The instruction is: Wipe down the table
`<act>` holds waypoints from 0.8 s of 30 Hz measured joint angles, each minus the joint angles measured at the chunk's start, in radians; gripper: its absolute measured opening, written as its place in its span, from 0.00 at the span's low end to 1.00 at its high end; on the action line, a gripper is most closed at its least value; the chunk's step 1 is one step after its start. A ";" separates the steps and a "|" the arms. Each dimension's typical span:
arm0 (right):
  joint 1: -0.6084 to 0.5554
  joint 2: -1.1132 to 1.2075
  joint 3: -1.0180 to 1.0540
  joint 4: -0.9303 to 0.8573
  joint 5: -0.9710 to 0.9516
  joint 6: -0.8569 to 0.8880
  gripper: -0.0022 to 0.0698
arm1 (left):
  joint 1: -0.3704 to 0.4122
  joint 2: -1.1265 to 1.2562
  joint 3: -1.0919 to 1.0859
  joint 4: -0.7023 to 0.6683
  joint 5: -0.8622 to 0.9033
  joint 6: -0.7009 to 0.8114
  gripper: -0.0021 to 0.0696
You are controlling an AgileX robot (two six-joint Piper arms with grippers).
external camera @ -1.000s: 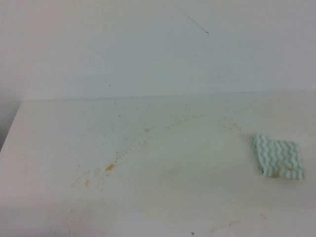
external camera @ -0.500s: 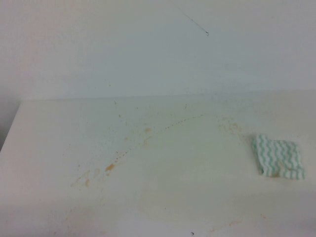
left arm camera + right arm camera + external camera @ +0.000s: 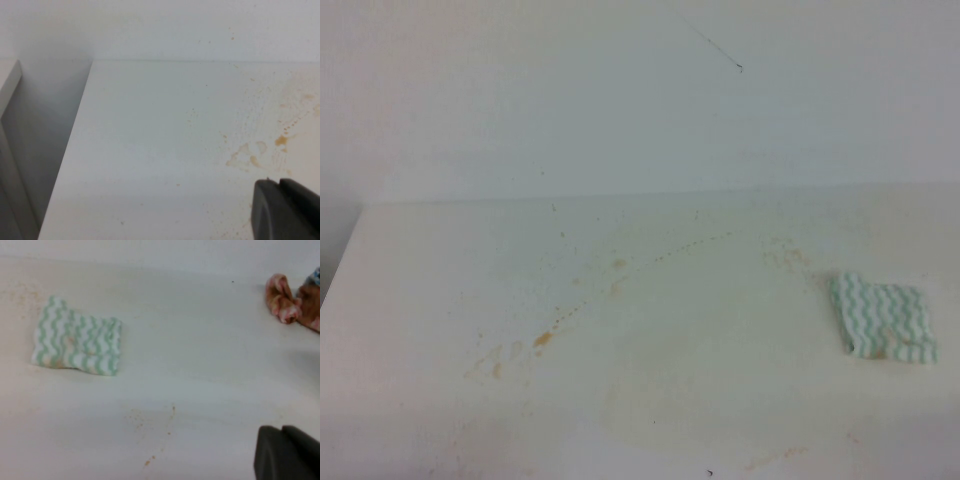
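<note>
Far from done: orange stains spread over the tabletop ahead of my left tool (closed, empty); the soiled cloth lies loose ahead of my right tool, also closed.

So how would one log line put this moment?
cloth: loose on table, right side | stains: centre-left, unwiped | left gripper: shut, near stains | right gripper: shut, clear of cloth

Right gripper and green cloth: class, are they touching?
Apart. The right wrist view shows bare table between the right gripper and cloth. The left gripper hovers by the stains.
</note>
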 joint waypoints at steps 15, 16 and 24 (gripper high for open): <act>0.097 0.000 0.000 0.000 0.002 0.026 0.03 | 0.000 0.000 0.000 0.000 0.000 0.000 0.02; 0.097 0.000 0.000 0.000 0.002 0.026 0.03 | 0.000 0.000 0.000 0.000 0.000 0.000 0.02; 0.097 0.000 0.000 0.000 0.002 0.026 0.03 | 0.000 0.000 0.000 0.000 0.000 0.000 0.02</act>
